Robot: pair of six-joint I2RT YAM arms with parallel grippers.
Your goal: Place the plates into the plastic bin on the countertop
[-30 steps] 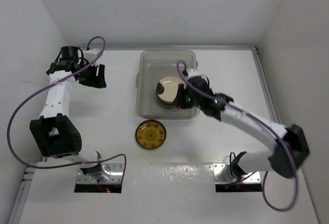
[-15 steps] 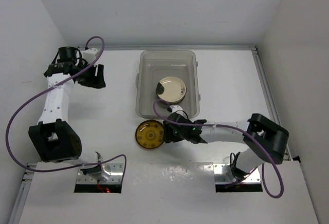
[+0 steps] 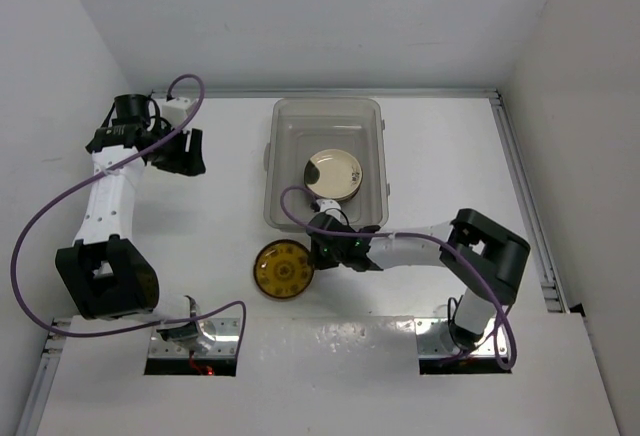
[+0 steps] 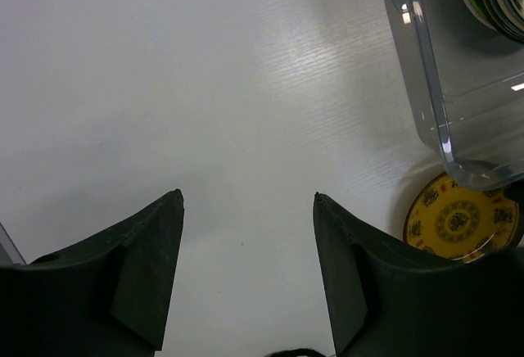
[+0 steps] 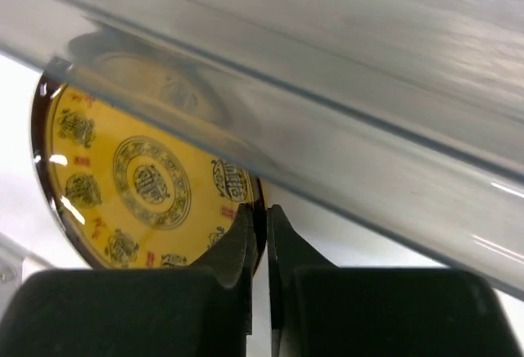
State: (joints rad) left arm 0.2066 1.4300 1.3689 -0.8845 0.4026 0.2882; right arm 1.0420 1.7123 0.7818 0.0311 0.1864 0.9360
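While the right gripper [image 5: 259, 216] is clenched on the near rim of the round amber-yellow patterned plate [image 5: 139, 181], just outside the clear rectangular plastic bin [image 5: 393, 87] ahead of it, I would lift high enough to clear that wall. The left gripper [image 4: 247, 200] hangs released, empty.

The right hand [image 3: 316, 254] has pulled out of the plastic bin [image 3: 275, 161], which now lies just beyond it, and come down low over the table. Its fingers have closed onto the rim of the amber plate [image 3: 283, 271] at its tips, and that plate has slid slightly away from the bin.
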